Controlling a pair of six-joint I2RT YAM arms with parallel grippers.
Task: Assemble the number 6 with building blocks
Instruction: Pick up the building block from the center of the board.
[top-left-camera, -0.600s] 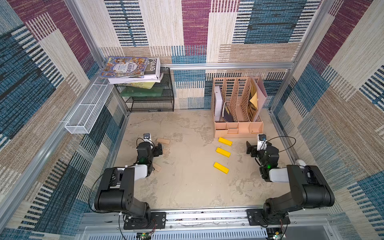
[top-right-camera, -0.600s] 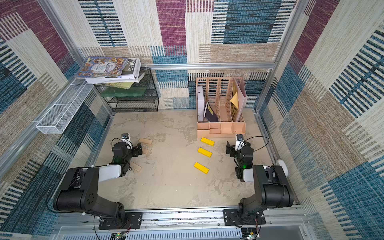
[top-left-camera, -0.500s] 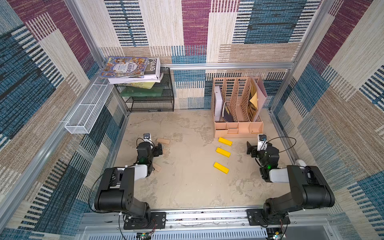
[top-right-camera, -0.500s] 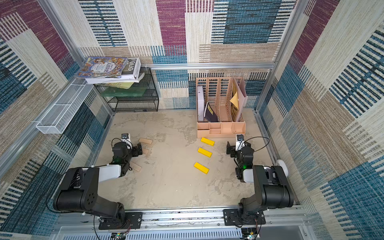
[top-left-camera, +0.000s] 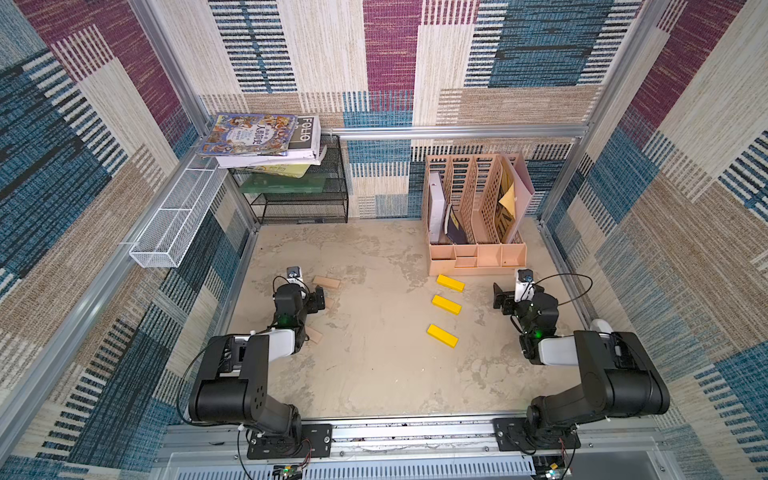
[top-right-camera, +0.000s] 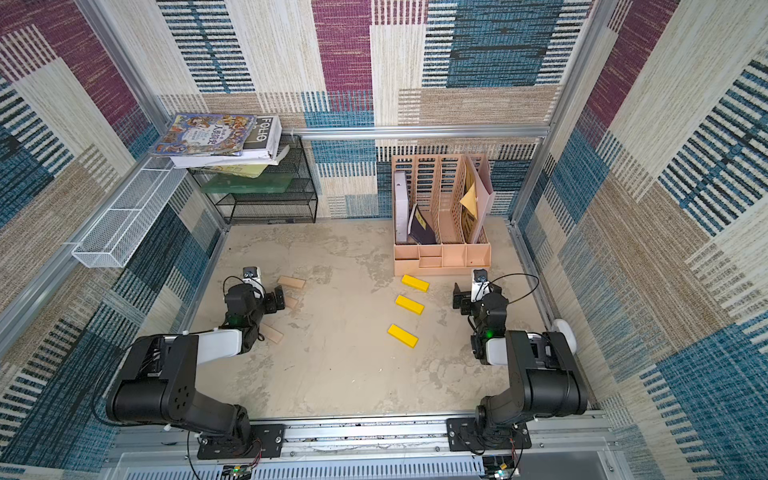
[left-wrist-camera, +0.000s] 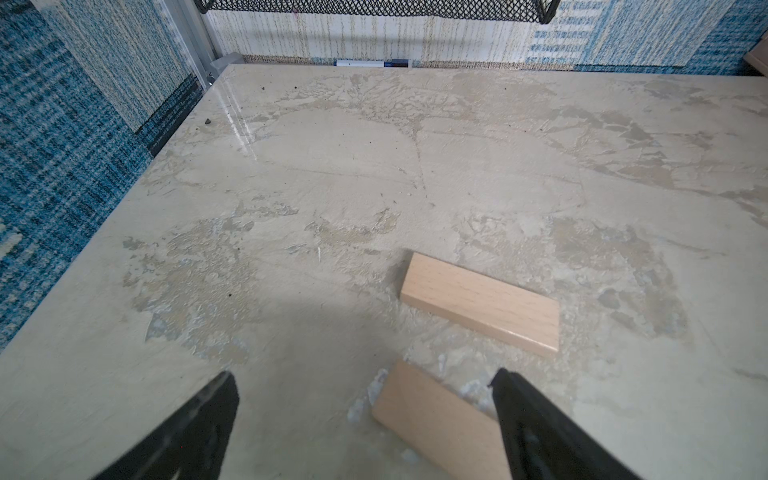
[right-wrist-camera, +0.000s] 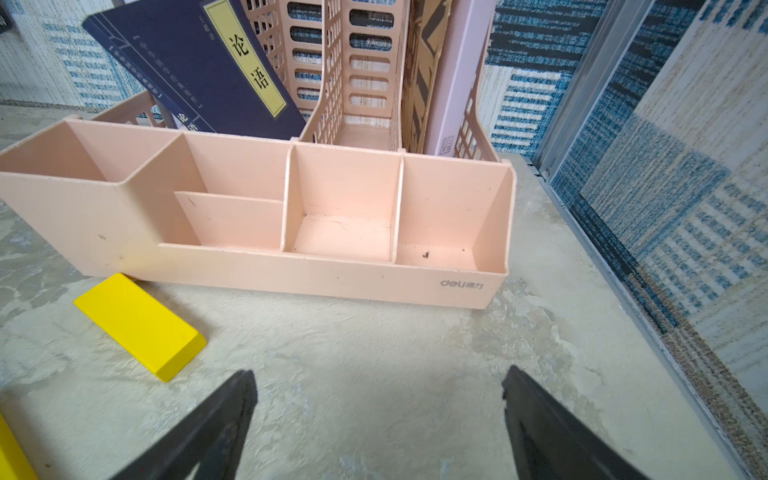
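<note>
Although my left tool (left-wrist-camera: 365, 376) and right tool (right-wrist-camera: 378, 374) both stand spread and empty, I find the left hanging over a pale bar (left-wrist-camera: 436, 419), long axis skewed across its jaws, well away from the organiser (top-left-camera: 478, 262); yellow bars (top-left-camera: 446, 304) lie before the organiser, nearer the right.

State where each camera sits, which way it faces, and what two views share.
Top views: high above the arms' bases, looking down at the table; left arm and right arm show whole.
Left wrist: low, facing the black mesh rack past two pale wooden bars; open left gripper shows.
Right wrist: low, facing the peach organiser; open right gripper shows.
Shared: right wrist and top views both show the yellow bar nearest the organiser.
</note>
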